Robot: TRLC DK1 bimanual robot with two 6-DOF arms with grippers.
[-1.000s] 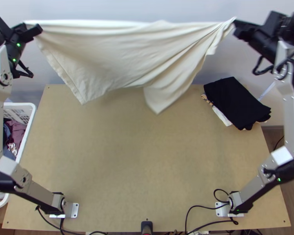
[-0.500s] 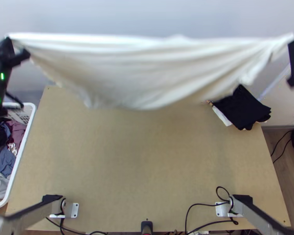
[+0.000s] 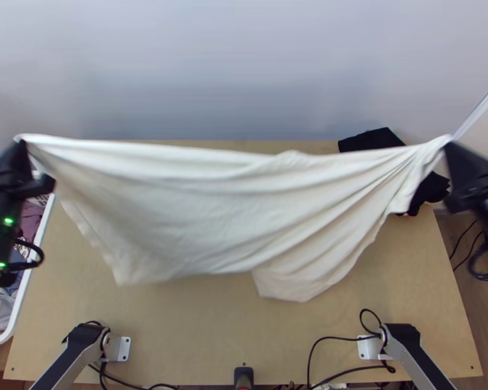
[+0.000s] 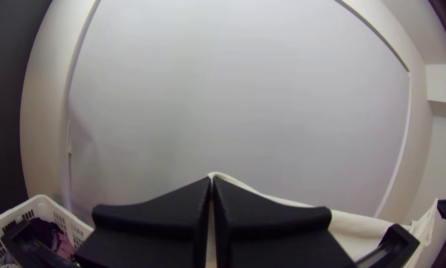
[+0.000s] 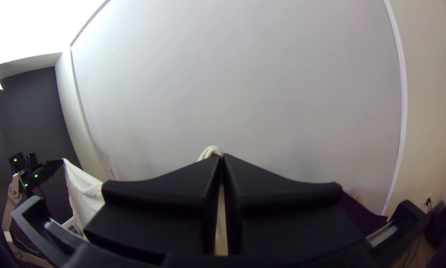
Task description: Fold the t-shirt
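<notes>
Left gripper point(image 3: 25, 149) and right gripper point(image 3: 447, 148): fingers closed tight, each pinching one end of t-shirt's point(image 3: 211, 214) top edge. T-shirt hangs wide between them (bit droopy), over table point(image 3: 198, 331). Black cloth point(image 3: 370, 139) near right fingers. White basket point(image 4: 43, 199) near left fingers.

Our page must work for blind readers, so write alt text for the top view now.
A cream t-shirt is stretched between the left gripper and right gripper, its lower edge hanging unevenly above a light wooden table. Partly behind it, at the table's far right, lies black cloth.
</notes>
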